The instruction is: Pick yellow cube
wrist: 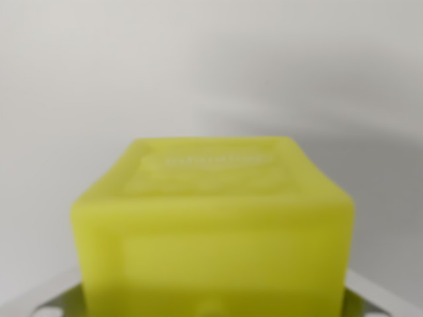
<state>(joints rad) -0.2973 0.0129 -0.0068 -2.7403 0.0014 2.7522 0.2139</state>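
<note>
Item one: a yellow, translucent plastic cube [213,231], blurred by closeness to my wrist camera. It fills the lower middle of the wrist view, its base cut off by the bottom edge. Two faces show — a top face sloping away from the lens, and a front face turned toward it. The top face carries a raised or embossed line of pale lettering, too soft to read, inside a shallow recessed panel. The front face has a similar recessed rectangle and a small round mark low at its centre.

Item two: a pale grey, flat metal part [383,298] showing at both lower corners, on either side of the cube, with a hole visible at the wrist view's left. It belongs to my own hand.

Item three: a plain off-white surface [198,66] behind and around the cube, with a faint grey shadow arcing toward the wrist view's right.

My fingertips show at both lower corners, on either side of the cube — I cannot tell whether they are clamped on the cube.
</note>
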